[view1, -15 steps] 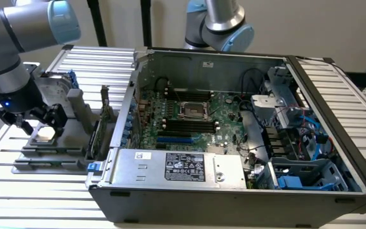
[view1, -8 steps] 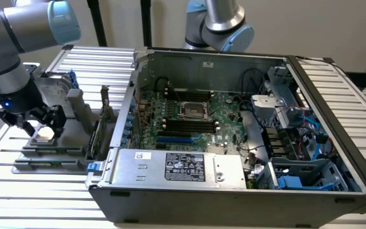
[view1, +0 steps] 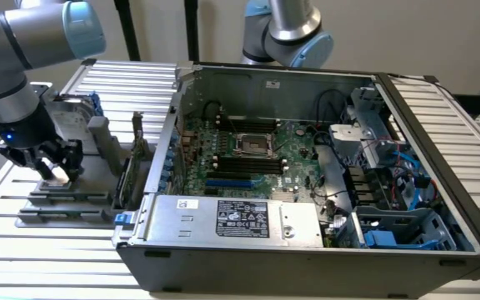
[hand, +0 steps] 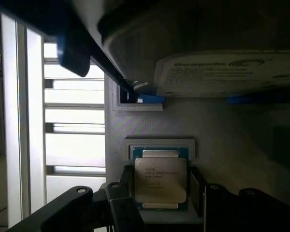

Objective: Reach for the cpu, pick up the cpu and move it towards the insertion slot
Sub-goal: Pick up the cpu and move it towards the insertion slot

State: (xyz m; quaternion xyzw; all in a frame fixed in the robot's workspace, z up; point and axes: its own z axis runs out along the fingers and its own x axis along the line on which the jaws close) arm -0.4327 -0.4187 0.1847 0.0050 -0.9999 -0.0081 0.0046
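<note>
The cpu [hand: 160, 180], a small square chip with a silvery top, lies in a pale nest on the grey fixture [hand: 232, 130]. My gripper [hand: 161, 191] is down over it, and its dark fingers [hand: 127, 187] press against two opposite edges of the chip. In the exterior view my gripper [view1: 55, 167] is low over the fixture [view1: 65, 203] at the exterior view's left, outside the computer case. The insertion slot [view1: 251, 145], a shiny square frame with a dark centre, sits on the motherboard well to the exterior view's right of my gripper.
An upright silver hard drive [hand: 222, 72] with a blue bracket stands on the fixture just behind the chip. The open case wall [view1: 152, 169] lies between fixture and motherboard. Black memory slots [view1: 249, 165] run below the socket. A second arm [view1: 286, 31] hangs behind the case.
</note>
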